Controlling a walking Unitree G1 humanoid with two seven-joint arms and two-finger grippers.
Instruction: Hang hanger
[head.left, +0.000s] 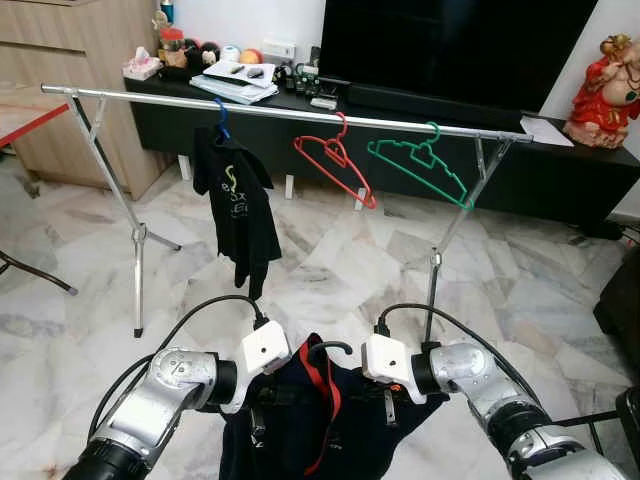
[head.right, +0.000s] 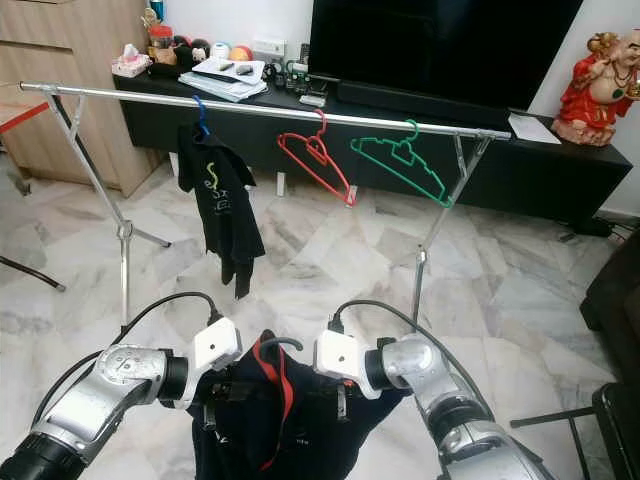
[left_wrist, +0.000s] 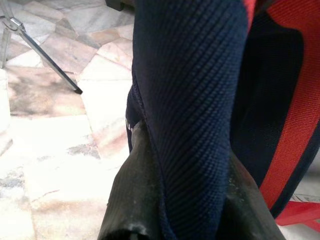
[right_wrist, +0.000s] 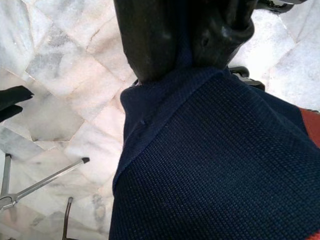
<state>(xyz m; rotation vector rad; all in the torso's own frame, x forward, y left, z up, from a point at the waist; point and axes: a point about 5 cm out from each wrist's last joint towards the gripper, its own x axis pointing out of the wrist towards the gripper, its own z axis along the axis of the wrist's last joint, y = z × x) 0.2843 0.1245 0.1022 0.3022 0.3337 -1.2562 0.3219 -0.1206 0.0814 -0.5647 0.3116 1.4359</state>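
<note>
A navy shirt (head.left: 300, 420) with red trim hangs on a black hanger. The hanger's hook (head.left: 330, 348) sticks up between my two wrists, low in front of me. My left gripper (left_wrist: 185, 145) is shut on the shirt's left shoulder, with the fabric pinched between its black fingers (left_wrist: 132, 195). My right gripper (right_wrist: 185, 62) is shut on the right shoulder, and the fabric bunches under its fingers (right_wrist: 150, 40). In the head views the cloth hides only the grippers' fingertips. The silver clothes rail (head.left: 300, 112) runs across ahead of me, above the shirt.
On the rail hang a black T-shirt (head.left: 237, 205) on a blue hanger, a bare red hanger (head.left: 335, 160) and a bare green hanger (head.left: 420, 165). Behind stand a black TV console (head.left: 560, 170) and a wooden cabinet (head.left: 90, 50). The rail's legs (head.left: 138, 240) splay over marble floor.
</note>
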